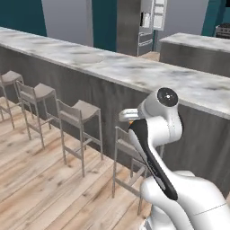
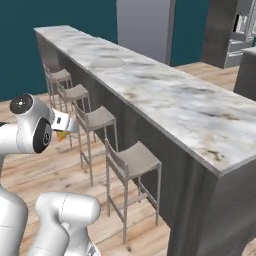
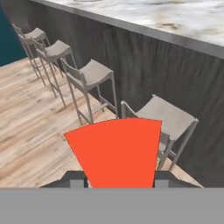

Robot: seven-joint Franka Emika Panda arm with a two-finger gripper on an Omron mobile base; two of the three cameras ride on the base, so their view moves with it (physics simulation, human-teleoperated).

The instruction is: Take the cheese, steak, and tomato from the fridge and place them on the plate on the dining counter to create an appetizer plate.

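The claw was clamped on the cheese, its two dark fingertips pressed against the orange wedge from either side, and in the hand view the wedge loomed large over the wooden floor. From the right base view a sliver of orange peeked out beside the arm's wrist, in front of the pale stools. The long marble desk ran across ahead, and the white plate sat on it well away from the claw. The fridge stood far behind, across the room.
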